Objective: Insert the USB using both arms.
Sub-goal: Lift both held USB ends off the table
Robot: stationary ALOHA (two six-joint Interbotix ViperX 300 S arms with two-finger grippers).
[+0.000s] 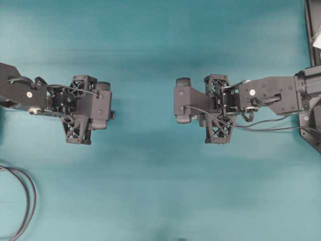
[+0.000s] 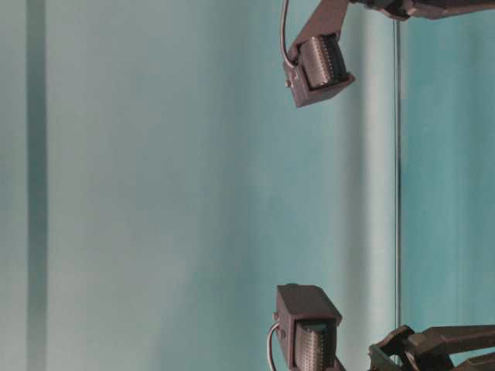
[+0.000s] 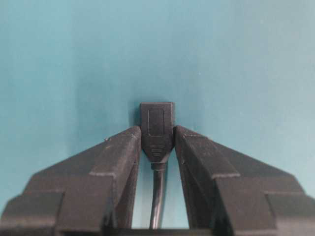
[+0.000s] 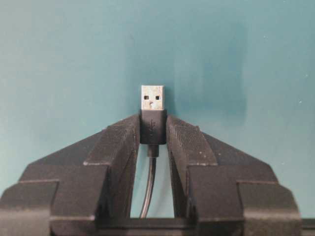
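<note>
In the right wrist view my right gripper point(image 4: 153, 119) is shut on the USB point(image 4: 152, 110). Its dark body is pinched between the fingers point(image 4: 118, 140), and the silvery tip sticks out past them over the teal table. The thin cable point(image 4: 147, 191) runs back between the jaws. In the left wrist view my left gripper point(image 3: 157, 132) is shut on the dark rounded socket end point(image 3: 157, 120) of the other cable, both fingers point(image 3: 120, 150) pressed to its sides. From overhead, the left arm point(image 1: 80, 108) and right arm point(image 1: 218, 108) face each other across a gap. Their fingers are hidden beneath them.
Thick black cables point(image 1: 25, 201) loop at the lower left of the teal table point(image 1: 150, 191). A dark frame point(image 1: 313, 30) runs along the right edge. A thin wire point(image 1: 261, 125) trails from the right arm toward that edge.
</note>
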